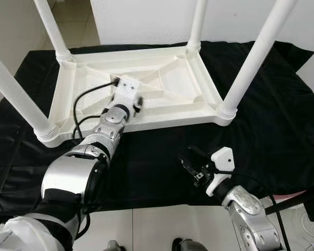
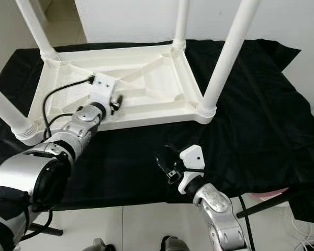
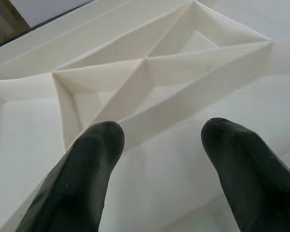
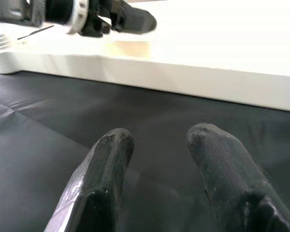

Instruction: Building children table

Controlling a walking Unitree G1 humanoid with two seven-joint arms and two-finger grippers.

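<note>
The white table (image 1: 146,89) lies upside down on black cloth (image 1: 261,125), legs up. My left gripper (image 3: 159,140) hovers open, empty, inside; right gripper (image 4: 157,145) open, empty, nearby. I should grip the rim squarely before flipping.

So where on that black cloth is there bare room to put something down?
The black cloth is bare between the upturned table's near edge and the floor, apart from my left arm and the right gripper, jaws open. More bare cloth lies right of the table. The left gripper, jaws open, crowds the table's ribbed underside.
</note>
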